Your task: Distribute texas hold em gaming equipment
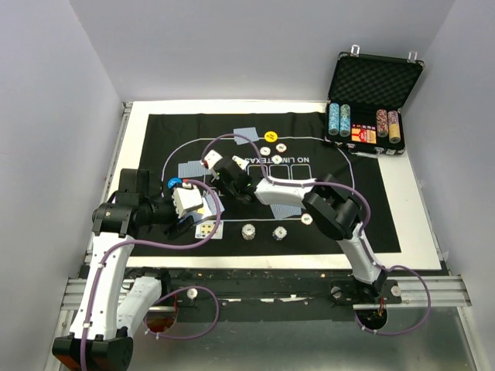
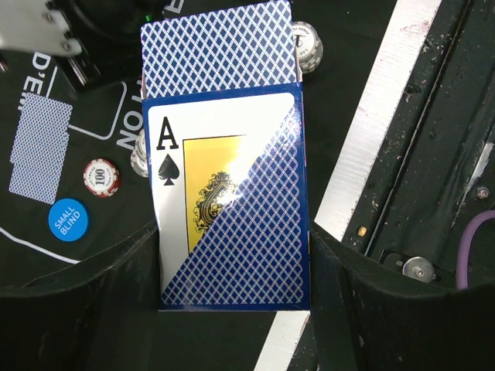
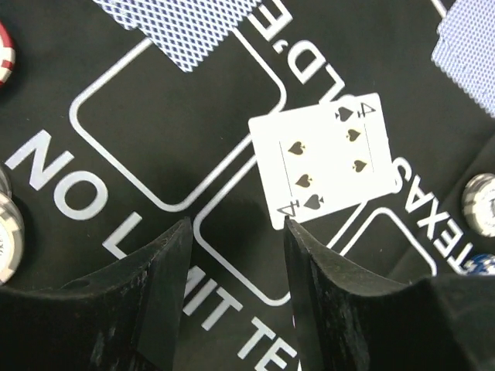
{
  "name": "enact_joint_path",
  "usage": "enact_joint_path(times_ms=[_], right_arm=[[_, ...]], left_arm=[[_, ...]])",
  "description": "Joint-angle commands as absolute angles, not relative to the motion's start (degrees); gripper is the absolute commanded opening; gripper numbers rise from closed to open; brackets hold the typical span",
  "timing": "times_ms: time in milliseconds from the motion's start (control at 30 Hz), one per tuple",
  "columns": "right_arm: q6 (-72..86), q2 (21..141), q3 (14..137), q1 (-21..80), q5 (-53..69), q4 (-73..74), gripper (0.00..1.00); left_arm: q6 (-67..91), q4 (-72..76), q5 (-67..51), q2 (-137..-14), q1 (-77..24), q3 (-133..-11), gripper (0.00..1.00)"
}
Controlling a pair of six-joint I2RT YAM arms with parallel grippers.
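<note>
My right tool [image 3: 238,228] is apart, holding nothing. The face-up card [image 3: 325,158] lies on the mat [image 3: 193,139] just ahead of it, a bit right, tilted. My left tool [image 2: 232,247] is clamped on the deck box [image 2: 232,193].

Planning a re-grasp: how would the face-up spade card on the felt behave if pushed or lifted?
The face-up spade card lies flat on the black mat, so its edge is probably hard to pinch. It looks very thin, so it is likely light and bendy. On the felt it would probably drag rather than slide freely.
</note>
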State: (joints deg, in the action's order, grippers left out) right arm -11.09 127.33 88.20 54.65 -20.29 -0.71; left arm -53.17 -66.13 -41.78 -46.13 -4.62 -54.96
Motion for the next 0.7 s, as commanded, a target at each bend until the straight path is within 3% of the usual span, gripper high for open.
enact_joint_path(times_ms=[0, 267, 400, 567, 667], right_arm=[[-0.19, 119.99, 84.91, 48.79, -12.32, 5.27, 0.59], [16.95, 105.75, 82.45, 41.31, -0.46, 12.56, 0.69], [23.27, 97.49, 78.85, 39.82, 10.52, 13.01, 0.73], [33.11, 91.32, 71.47, 39.81, 32.48, 6.00, 0.88], [39.10, 89.74, 66.73, 40.16, 40.32, 0.63, 0.92]], left_arm=[[-54.05, -65.30, -42.89, -45.70, -4.75, -56.69, 0.47], [-54.05, -64.60, -43.15, -46.58, -4.83, -56.78, 0.47], [-54.05, -64.16, -42.98, -46.67, -4.75, -56.51, 0.47], [-54.05, -63.28, -42.71, -46.84, -4.75, -55.99, 0.47], [-54.05, -63.11, -42.80, -47.11, -4.75, -55.90, 0.47]])
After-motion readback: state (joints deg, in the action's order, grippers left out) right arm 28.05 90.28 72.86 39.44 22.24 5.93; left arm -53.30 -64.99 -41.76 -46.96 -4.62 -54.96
